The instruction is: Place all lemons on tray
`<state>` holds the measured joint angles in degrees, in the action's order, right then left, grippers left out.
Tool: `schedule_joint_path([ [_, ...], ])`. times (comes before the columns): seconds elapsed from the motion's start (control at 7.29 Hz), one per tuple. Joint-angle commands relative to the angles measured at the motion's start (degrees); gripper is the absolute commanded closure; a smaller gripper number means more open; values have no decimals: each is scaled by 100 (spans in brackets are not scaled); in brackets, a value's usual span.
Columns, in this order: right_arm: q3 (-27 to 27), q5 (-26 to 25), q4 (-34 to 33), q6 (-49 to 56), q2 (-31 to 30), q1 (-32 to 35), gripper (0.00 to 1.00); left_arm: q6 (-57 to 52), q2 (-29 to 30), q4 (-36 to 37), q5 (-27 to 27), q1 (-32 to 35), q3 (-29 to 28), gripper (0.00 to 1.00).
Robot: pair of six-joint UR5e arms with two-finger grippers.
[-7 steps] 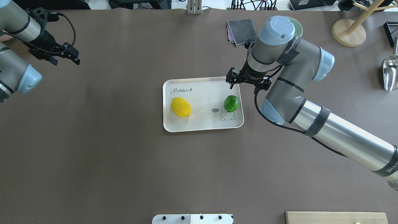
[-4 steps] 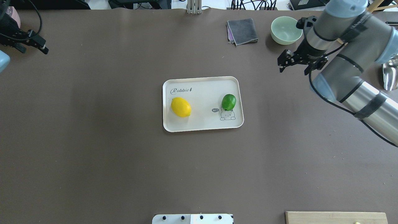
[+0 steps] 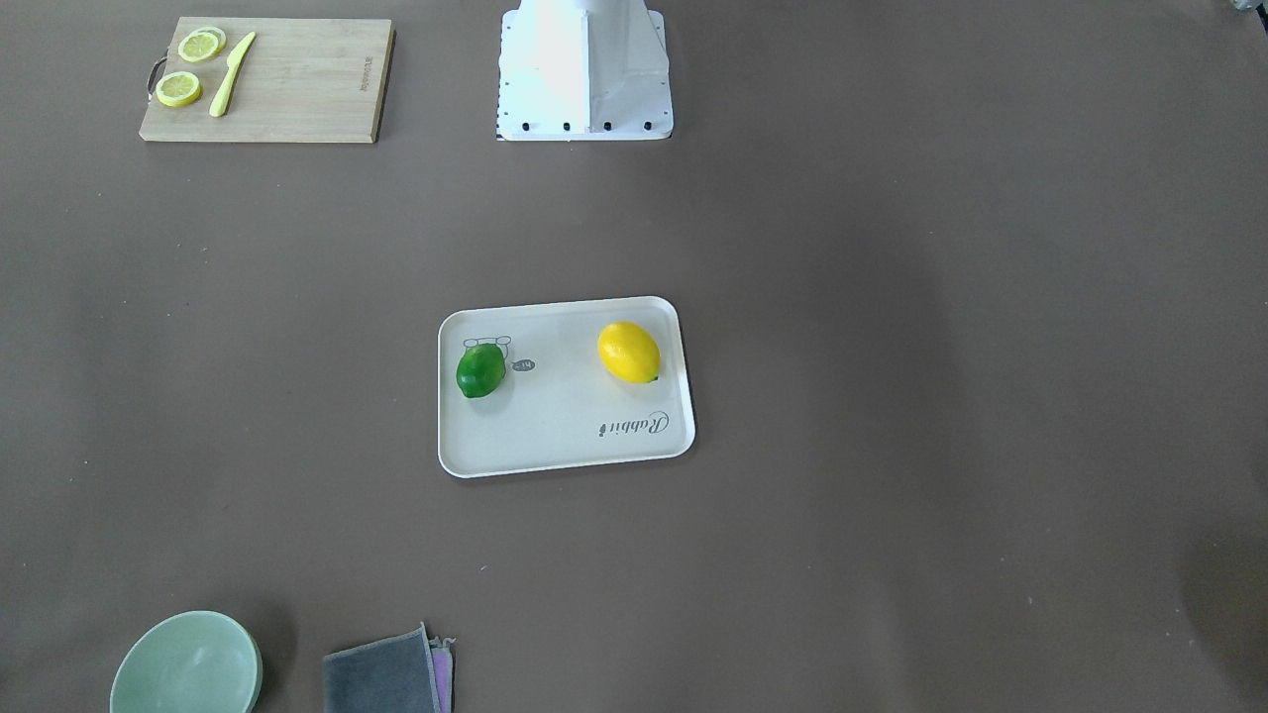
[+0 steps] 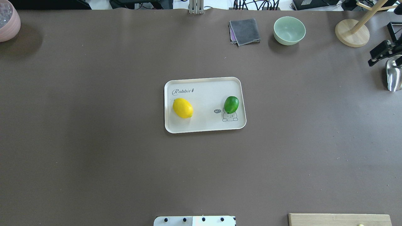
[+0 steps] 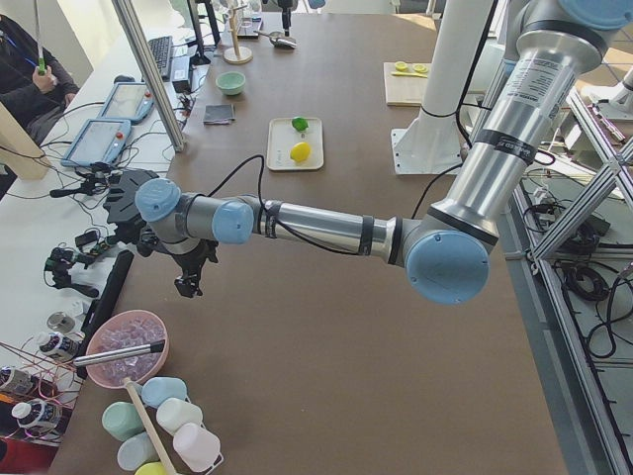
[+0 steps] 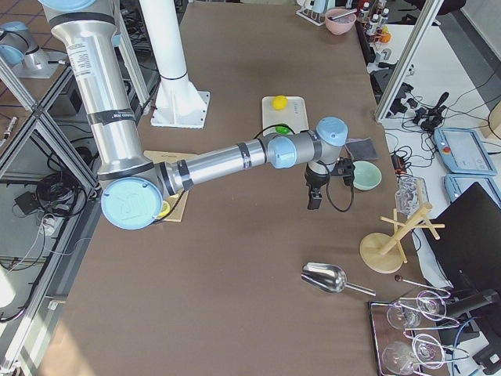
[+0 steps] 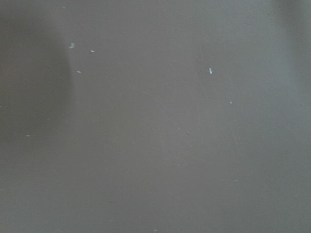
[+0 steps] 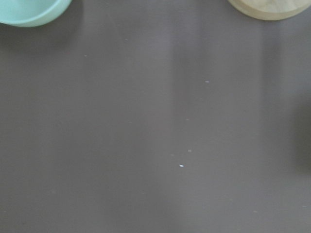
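Honestly this looks done to me, so it's mostly about not undoing it.

Going by the overhead view, nearest the robot, at about 5 o'clock from the tray [image 4: 204,124], is the cutting board [image 3: 297,84] with the lemon slices [image 3: 179,89]. My guess at the silliest failure: something decides those count as lemons and goes fetching them. They don't.

Mid-table, both lemons lie inside the tray rim. The yellow lemon [image 4: 182,108] is on the 9 o'clock side and the green lemon [image 4: 231,104] on the 3 o'clock side, partly over the cartoon animal. The green one sits close to the rim and it's glossy and egg-shaped, so I'd expect any bump to the tray to set it rolling. The rim probably catches it, but a hard knock from an arm swinging through could tip it out.

Further out, around 2 o'clock, the right gripper [image 6: 312,202] hangs over bare table [image 4: 94,157] near the metal scoop [image 4: 392,75] and the wooden stand [image 4: 351,33]. A careless move there could clip either. Its fingers are wide apart, and I see nothing in them.

The left gripper [image 5: 186,287] is off around 10 o'clock by the pink bowl [image 4: 8,23], well clear of the tray. It only shows from the side, so I can't tell if it's apart or together.
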<state>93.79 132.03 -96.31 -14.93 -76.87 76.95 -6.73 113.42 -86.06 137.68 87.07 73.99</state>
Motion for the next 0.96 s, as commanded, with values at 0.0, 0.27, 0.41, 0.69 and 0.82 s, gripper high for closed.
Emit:
schedule_joint_path([
  [0.0,-54,-37,-773,1499,-117,722,0,-170,-397,326,-4,590,11,2],
  [0.27,51,-89,-496,1537,-756,1014,0,-144,-724,248,-4,863,28,2],
  [0.41,43,-72,-241,1528,-1064,1041,0,-100,-725,256,4,847,159,2],
  [0.69,51,-29,139,1467,-1373,1041,0,-144,-619,100,-4,655,519,2],
  [0.82,69,-28,139,1449,-1392,1041,0,-127,-715,-15,-13,645,503,2],
])
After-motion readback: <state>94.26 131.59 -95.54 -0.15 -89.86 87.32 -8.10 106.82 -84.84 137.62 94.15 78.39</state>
